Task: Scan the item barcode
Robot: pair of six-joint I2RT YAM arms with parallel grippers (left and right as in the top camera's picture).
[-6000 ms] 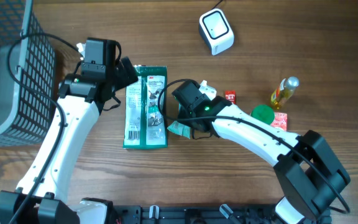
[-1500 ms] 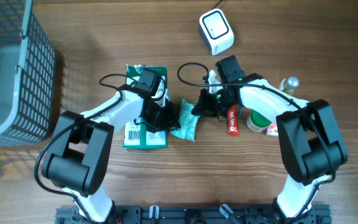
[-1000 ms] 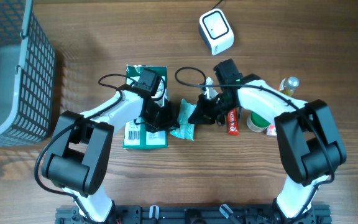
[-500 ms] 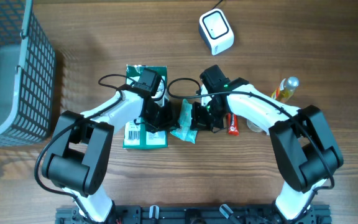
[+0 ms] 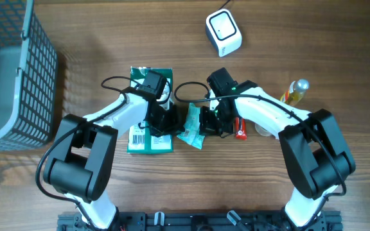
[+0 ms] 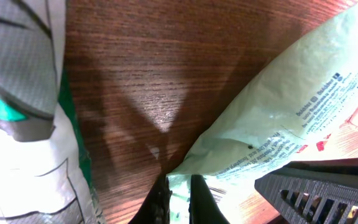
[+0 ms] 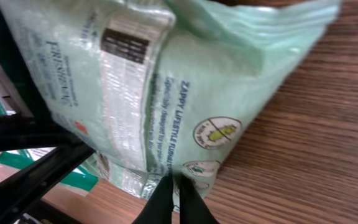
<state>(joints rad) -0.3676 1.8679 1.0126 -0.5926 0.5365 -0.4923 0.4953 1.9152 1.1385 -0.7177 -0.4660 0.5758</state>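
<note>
Far left, the wire basket. Then the flat green packet, and at its right edge the left gripper, pinching the pale green pouch. The right gripper nips the pouch's other side, so it's held between them. The scanner sits well apart, up top.

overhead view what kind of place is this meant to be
Probably a mock shop checkout on a wooden table: a white barcode scanner, a wire basket at the edge, and small groceries such as a green pouch and a bottle.
</note>
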